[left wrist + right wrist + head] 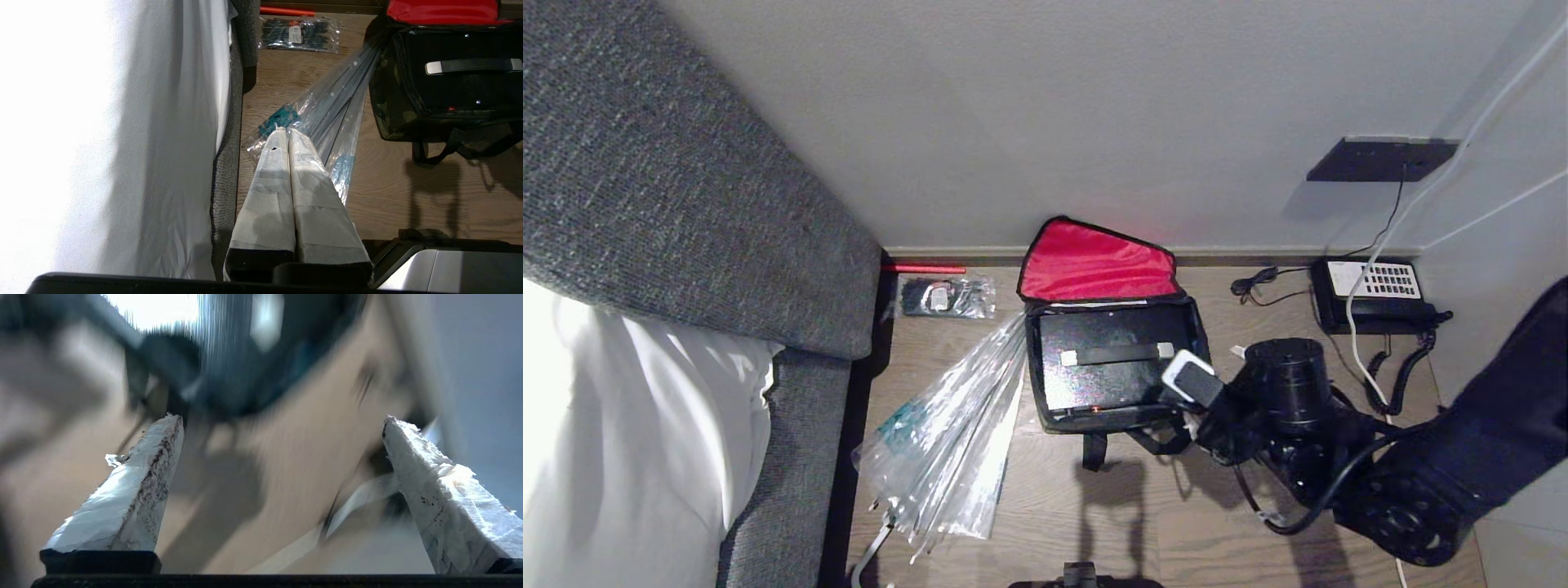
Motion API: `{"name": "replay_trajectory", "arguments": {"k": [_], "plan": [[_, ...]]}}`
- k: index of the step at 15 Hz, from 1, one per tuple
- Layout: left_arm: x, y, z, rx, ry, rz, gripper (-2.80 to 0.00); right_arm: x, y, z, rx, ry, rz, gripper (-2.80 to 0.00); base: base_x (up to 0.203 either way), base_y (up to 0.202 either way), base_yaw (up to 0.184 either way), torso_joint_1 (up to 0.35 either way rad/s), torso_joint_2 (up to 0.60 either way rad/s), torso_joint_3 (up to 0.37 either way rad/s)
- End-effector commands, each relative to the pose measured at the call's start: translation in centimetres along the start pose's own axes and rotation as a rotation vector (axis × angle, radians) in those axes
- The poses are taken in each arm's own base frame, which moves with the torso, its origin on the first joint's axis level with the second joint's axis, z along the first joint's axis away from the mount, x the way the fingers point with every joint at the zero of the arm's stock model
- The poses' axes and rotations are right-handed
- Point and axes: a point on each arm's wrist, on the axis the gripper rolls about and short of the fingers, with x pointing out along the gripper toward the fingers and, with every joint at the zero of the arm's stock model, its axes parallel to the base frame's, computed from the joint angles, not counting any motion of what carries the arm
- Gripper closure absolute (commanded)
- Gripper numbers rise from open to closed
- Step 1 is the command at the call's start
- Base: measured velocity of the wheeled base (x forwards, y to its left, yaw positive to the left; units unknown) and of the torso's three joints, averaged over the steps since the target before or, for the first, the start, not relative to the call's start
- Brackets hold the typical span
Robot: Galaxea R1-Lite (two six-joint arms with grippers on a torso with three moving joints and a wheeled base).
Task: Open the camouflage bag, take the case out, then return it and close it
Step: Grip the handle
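The right gripper (282, 420) is seen in its wrist view with both taped fingers (135, 490) spread wide apart and nothing between them; everything beyond them there is smeared, so only a dark mass over pale floor can be made out. In the head view this gripper is largely hidden behind its own black wrist, with just a white-and-black part showing at the right front corner of the camouflage bag (1123, 420), whether touching it cannot be told. The left gripper (288, 132) is shown only by its wrist view, fingers pressed together, hanging above the clear umbrella (947, 433) that lies on the wooden floor (1054, 506) beside the bed's edge. Just beyond, the bag stands open on the floor near the wall, its red-lined lid (1094, 261) tipped back against the skirting. The case (1107, 367) lies flat inside it, handle (1115, 354) upward. The bag's camouflage side wall is clear only in the left wrist view. A telephone (1376, 294) sits by the wall, farther right, its cord partly covered by the arm.
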Motion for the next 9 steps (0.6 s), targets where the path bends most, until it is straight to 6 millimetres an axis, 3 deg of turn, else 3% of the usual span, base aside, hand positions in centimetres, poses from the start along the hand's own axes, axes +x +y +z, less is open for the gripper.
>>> {"name": "replay_trajectory", "arguments": {"k": [1, 4, 7, 9], "plan": [[0.0, 0.0, 0.0, 0.000, 0.000, 0.002, 0.00, 2.4, 2.3, 1.0, -0.087, -0.095, -0.031, -2.80, 0.000, 0.000, 0.000, 0.000, 0.00, 0.000], [0.0, 0.0, 0.0, 0.000, 0.000, 0.002, 0.00, 3.8, 1.6, 2.7, -0.332, -0.146, -0.086, -2.80, 0.000, 0.000, 0.000, 0.000, 0.00, 0.000], [0.0, 0.0, 0.0, 0.000, -0.002, 0.001, 0.00, 5.3, 3.4, 2.5, -0.523, -0.132, -0.089, -2.80, 0.000, 0.000, 0.000, 0.000, 0.00, 0.000], [0.0, 0.0, 0.0, 0.000, -0.002, 0.000, 0.00, 6.8, 4.0, 3.2, -0.549, -0.062, -0.158, -2.80, 0.000, 0.000, 0.000, 0.000, 0.00, 0.000]]}}
